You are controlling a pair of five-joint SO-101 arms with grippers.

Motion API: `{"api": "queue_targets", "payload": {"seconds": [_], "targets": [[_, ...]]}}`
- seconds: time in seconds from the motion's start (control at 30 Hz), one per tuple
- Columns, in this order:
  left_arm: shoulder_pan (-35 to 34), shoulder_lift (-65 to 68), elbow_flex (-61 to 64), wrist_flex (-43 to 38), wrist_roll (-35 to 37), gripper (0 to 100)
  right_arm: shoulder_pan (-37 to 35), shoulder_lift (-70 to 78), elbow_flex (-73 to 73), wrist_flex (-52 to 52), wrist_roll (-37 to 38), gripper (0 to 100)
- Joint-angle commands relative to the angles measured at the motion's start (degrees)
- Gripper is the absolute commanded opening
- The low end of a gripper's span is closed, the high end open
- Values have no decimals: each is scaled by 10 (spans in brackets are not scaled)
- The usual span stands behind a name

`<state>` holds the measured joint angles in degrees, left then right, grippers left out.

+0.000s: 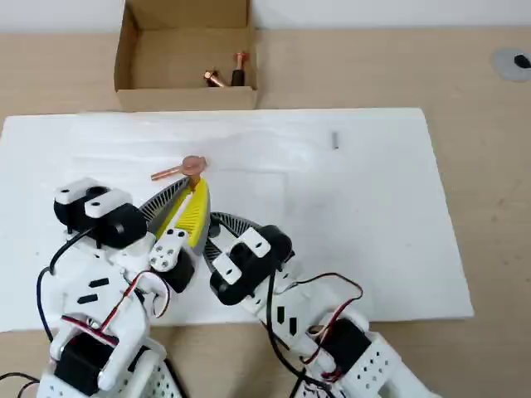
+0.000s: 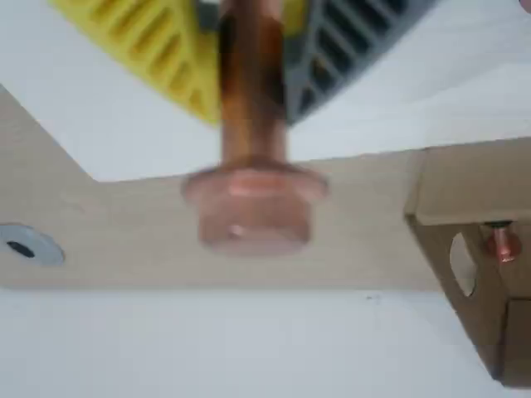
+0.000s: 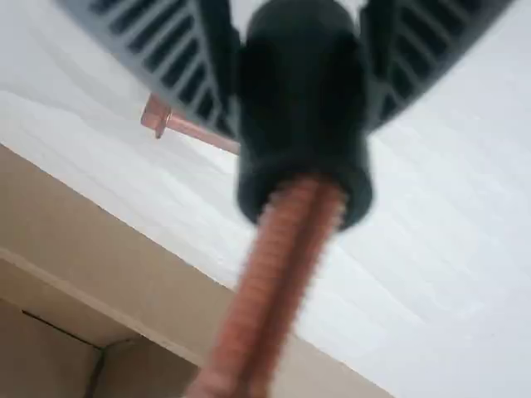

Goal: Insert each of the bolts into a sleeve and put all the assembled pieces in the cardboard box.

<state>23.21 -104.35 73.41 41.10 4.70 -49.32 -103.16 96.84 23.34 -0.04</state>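
My left gripper (image 2: 249,75), with one yellow and one grey finger, is shut on the shank of a copper bolt (image 2: 251,157). In the high view the bolt's head (image 1: 193,164) pokes out past the left gripper (image 1: 192,181), toward the cardboard box (image 1: 184,98). My right gripper (image 3: 303,50) is shut on a black sleeve (image 3: 303,133), and a threaded copper shank (image 3: 265,290) passes out of the sleeve. A second bolt (image 1: 168,173) lies loose on the white sheet (image 1: 348,232) beside the grippers. Two assembled pieces (image 1: 217,79) lie in the box.
The box stands at the table's far edge, just past the white sheet. A small grey piece (image 1: 335,140) lies on the sheet at the far right. A grey round fitting (image 1: 513,62) sits in the tabletop at the far right corner.
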Motion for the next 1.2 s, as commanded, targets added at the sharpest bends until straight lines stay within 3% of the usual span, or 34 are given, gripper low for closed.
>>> {"api": "queue_targets", "payload": {"seconds": [0.0, 0.3, 0.53, 0.63, 1.0, 1.17], "targets": [[3, -3, -20, 39, -4, 6, 35, -88, -2, -1, -6, 9], [38, -3, -62, 106, -5, 6, 58, -89, -9, -1, -6, 9], [62, -3, -60, 106, -6, 10, 58, -89, -16, 20, -6, 9], [60, -3, -63, 109, -13, 57, 58, -91, -20, 37, -7, 9], [-27, -1, -117, 114, -13, 143, 58, -88, -68, 40, 6, 9], [-42, 0, -186, 206, -13, 153, 60, -88, -87, 34, 12, 9]]}}
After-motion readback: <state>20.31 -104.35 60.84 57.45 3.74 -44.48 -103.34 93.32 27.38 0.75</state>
